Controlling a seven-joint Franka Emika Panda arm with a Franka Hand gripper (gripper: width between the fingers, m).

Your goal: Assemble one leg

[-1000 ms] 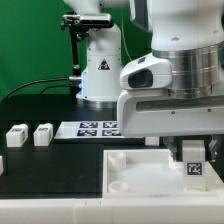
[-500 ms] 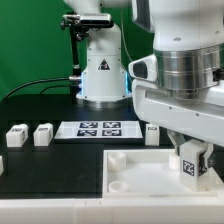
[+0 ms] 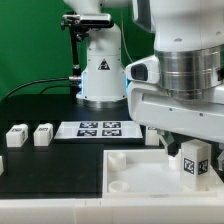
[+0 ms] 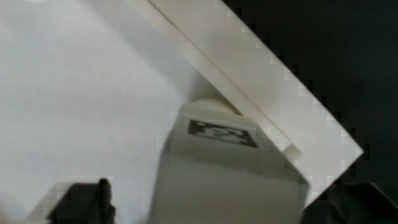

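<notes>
My gripper (image 3: 193,160) is open around a leg (image 3: 193,165), a small white block with a black-and-white marker on its face. The leg stands upright on the right end of the large flat white square piece (image 3: 135,170). In the wrist view the leg (image 4: 222,165) runs out from between dark fingers (image 4: 86,205), over the white piece (image 4: 89,100) and near its edge. Two more legs (image 3: 16,136) (image 3: 43,133) lie at the exterior view's left. A third (image 3: 152,133) lies just behind the white piece.
The marker board (image 3: 95,128) lies on the black table between the loose legs and the arm's white base (image 3: 100,70). The arm's bulky wrist fills the exterior view's upper right. A round socket (image 3: 120,184) shows in the white piece's near left corner.
The arm's wrist has turned, uncovering the marker board and the leg behind the white piece. The held leg has been let go.
</notes>
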